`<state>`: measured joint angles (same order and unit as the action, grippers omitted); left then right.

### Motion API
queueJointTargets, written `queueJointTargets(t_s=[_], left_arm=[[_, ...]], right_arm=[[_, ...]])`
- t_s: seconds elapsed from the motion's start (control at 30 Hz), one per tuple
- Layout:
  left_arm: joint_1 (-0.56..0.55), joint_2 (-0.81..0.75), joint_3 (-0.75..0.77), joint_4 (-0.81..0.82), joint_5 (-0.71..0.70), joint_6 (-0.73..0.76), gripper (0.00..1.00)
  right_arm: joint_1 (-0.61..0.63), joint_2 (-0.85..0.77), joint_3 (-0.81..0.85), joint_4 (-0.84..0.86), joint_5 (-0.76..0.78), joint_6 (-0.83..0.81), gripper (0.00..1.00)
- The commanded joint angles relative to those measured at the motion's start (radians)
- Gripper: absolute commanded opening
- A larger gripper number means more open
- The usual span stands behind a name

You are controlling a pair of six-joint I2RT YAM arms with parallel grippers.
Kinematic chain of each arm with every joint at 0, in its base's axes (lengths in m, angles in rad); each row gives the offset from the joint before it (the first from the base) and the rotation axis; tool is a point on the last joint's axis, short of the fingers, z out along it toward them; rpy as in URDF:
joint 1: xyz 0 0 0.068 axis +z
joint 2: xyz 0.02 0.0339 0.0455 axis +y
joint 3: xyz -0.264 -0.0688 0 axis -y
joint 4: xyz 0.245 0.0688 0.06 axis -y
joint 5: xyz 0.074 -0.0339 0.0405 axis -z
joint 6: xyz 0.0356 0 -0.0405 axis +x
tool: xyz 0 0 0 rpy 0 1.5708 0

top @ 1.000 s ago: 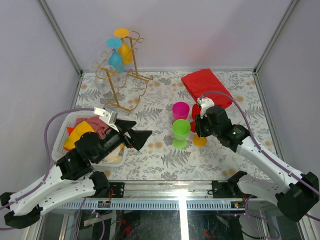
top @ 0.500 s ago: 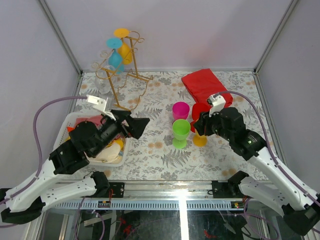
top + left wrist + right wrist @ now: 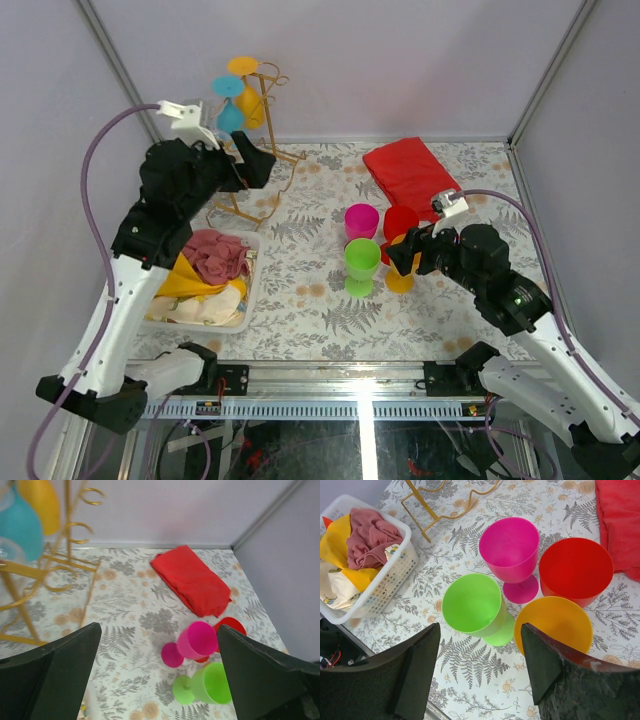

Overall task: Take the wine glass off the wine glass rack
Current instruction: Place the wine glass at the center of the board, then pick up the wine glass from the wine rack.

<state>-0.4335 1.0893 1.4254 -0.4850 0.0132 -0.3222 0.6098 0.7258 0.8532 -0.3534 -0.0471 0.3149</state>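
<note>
L gripper (image 3: 252,163) is held high at the far-left of the table (image 3: 300,320), just beside the wine glass rack (image 3: 243,214). Its jaws are spread wide w/ nothing pinched. In the L wrist view only tabletop and glasses are seen btwn its fingers (image 3: 65,670). No contact w/ the rack can be made out.

The rack is stood upright in the far-left corner. Three glasses are hung upside down on its hooks, feet uppermost: a clear wine glass, a blue wine glass (image 3: 230,116) and, just beside it, a yellow wine glass (image 3: 251,103). All three are seen at the top-left of the L wrist view, above and left of the fingers.

R gripper (image 3: 404,256) is held over a cluster of four glasses stood upright at mid-table: pink glass (image 3: 510,547), green glass (image 3: 472,602), red glass (image 3: 576,569) and orange glass (image 3: 554,625). Its jaws are parted and nothing is clamped. The orange glass is partly covered by one finger (image 3: 555,680) in the R wrist view; whether it is touched can't be told.

A folded red cloth (image 3: 412,172) is laid at the far-right. A white basket (image 3: 385,585) of cloths is set at the near-left.
</note>
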Motion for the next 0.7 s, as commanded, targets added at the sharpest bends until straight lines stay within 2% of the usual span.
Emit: queueJointTargets(t_s=[0.0,0.17,0.3,0.43,0.67], left_arm=[[0.206,0.001,0.042,0.021,0.266,-0.032,1.00],[0.553,0.043,0.009,0.120,0.509,-0.173,1.00],[0.752,0.086,-0.051,0.286,0.663,-0.359,1.00],[0.827,0.132,-0.063,0.370,0.656,-0.413,1.00],[0.861,0.211,-0.041,0.393,0.610,-0.394,1.00]], right_arm=[[0.004,-0.023,-0.006,0.042,-0.028,0.016,0.74],[0.004,-0.031,-0.003,0.034,-0.064,0.000,0.77],[0.005,-0.035,0.017,0.028,-0.091,0.001,0.78],[0.003,-0.028,0.040,0.032,-0.132,0.016,0.79],[0.004,-0.013,0.060,0.003,-0.125,-0.007,0.79]])
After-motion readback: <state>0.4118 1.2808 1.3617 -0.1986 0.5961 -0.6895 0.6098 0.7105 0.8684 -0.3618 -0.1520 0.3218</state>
